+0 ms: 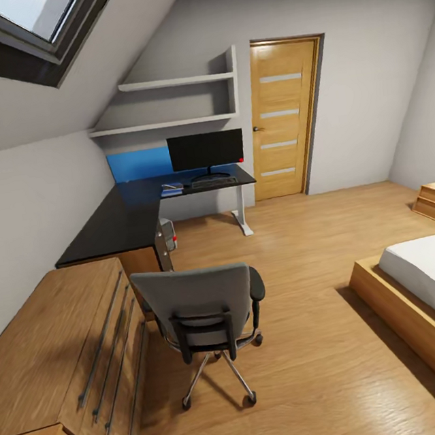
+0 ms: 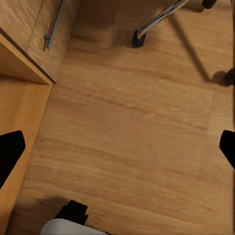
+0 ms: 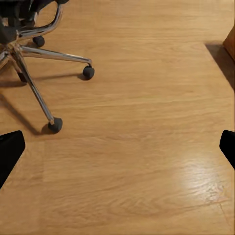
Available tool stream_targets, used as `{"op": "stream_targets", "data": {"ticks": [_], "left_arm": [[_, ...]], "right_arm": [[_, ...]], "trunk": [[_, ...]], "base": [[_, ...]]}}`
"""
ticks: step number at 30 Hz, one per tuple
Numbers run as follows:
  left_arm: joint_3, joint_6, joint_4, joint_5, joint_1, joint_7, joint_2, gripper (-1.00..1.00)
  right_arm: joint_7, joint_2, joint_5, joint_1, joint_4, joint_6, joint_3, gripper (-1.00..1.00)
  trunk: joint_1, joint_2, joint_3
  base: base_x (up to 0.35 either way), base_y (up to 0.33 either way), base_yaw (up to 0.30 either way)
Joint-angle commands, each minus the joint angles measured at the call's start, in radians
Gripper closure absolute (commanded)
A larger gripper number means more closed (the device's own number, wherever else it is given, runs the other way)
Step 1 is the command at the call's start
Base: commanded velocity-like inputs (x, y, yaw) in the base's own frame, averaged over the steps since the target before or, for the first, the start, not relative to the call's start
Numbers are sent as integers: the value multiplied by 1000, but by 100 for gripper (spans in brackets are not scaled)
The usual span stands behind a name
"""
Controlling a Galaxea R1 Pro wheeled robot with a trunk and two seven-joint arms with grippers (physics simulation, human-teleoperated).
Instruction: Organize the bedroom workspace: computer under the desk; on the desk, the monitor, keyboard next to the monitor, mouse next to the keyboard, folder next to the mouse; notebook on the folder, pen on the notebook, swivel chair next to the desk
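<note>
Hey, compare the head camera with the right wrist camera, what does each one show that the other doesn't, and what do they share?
Head view alone: the black desk with the monitor and keyboard on it, something blue lying beside the keyboard, the computer under the desk, the chair's grey backrest, the wooden cabinet, the door and the bed.

Right wrist view alone: the right gripper, its fingers spread wide over bare floor.

Both: the swivel chair with its silver star base on casters, standing on the wooden floor.

Showing: one monitor (image 1: 206,150), one keyboard (image 1: 213,182), one computer (image 1: 168,236), one swivel chair (image 1: 201,316), two shelves (image 1: 175,81), one door (image 1: 285,119).
</note>
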Motion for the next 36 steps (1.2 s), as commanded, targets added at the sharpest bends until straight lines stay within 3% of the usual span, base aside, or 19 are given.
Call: {"op": "stream_targets", "data": {"ticks": [1, 9, 13, 14, 19, 36], "left_arm": [[-8, 5, 0, 11, -10, 7, 0, -100], [-6, 61, 38, 14, -56, 2, -2, -100], [-7, 16, 119, 11, -62, -1, -3, -100], [-8, -25, 141, 11, -63, -2, -3, -100], [-10, -77, 162, 11, -64, -2, -4, -100], [-8, -91, 166, 11, -64, 5, -6, -100]], "right_arm": [[-6, 0, -7, -1, -17, 0, 7, -100], [-27, 1, -7, -5, -123, 36, 6, -100], [-32, 1, -8, -6, -133, 45, 6, -100], [-33, 0, -7, -6, -123, 47, 5, -100], [-34, 0, -6, -6, -74, 42, 5, -100], [-33, 0, 0, -6, -59, 42, 10, -100]], "trunk": [[4, -8, -5], [35, -64, -31], [50, -92, -43], [54, -99, -46], [73, -134, -62], [138, -253, -115]], "base": [[0, 0, 86], [0, 0, 35], [0, 0, 4], [0, 0, 2], [0, 0, 63], [-2, 0, 54]]}}
